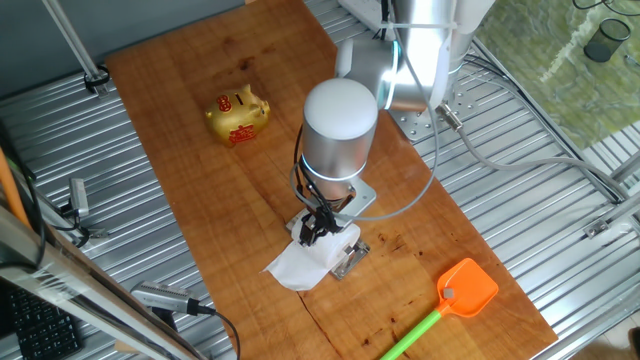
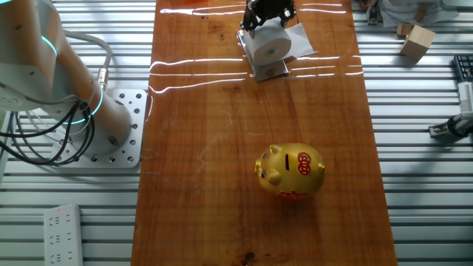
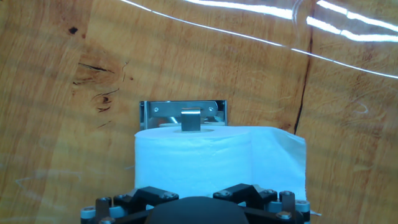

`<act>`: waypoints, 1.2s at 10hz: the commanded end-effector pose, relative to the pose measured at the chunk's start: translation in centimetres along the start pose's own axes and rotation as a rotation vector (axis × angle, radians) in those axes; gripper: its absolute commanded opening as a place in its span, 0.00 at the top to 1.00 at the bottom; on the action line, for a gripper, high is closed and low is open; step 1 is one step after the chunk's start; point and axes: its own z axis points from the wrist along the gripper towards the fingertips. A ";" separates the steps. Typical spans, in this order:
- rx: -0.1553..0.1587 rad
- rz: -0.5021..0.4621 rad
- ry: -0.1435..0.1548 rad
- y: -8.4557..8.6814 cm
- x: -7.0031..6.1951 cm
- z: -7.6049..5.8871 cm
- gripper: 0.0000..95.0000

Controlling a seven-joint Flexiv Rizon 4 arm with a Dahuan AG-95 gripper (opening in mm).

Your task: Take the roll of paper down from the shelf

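Right now we see the roll of paper (image 2: pixel 267 46) still sitting on the shelf (image 2: pixel 270 70), a shiny metal holder near the middle of the wooden table (image 2: pixel 222 162). The roll lies on its side, long axis level with the tabletop; in the other fixed view its round end face with the core hole points toward the piggy bank (image 2: pixel 290 171). A tissue tail (image 1: pixel 300 265) spreads flat beside it. Our gripper (image 2: pixel 269 12) hangs directly over the roll; its fingers are spread, not pinching it.
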 end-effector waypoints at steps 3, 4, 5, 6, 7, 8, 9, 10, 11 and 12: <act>-0.005 0.041 0.004 0.0 0.0 0.1 1.00; -0.009 0.058 0.006 0.0 0.0 0.0 1.00; -0.010 0.064 0.007 0.0 0.0 -0.1 1.00; -0.009 0.064 0.007 0.0 0.0 -0.2 1.00; -0.009 0.065 0.007 0.0 0.0 -0.2 1.00; -0.009 0.065 0.007 0.0 0.0 -0.2 1.00; -0.009 0.063 0.007 0.0 0.0 -0.2 1.00; -0.009 0.058 0.005 0.0 0.1 -0.2 1.00; -0.008 0.053 0.001 0.1 0.2 -0.4 1.00; -0.008 0.048 -0.001 0.1 0.2 -0.5 1.00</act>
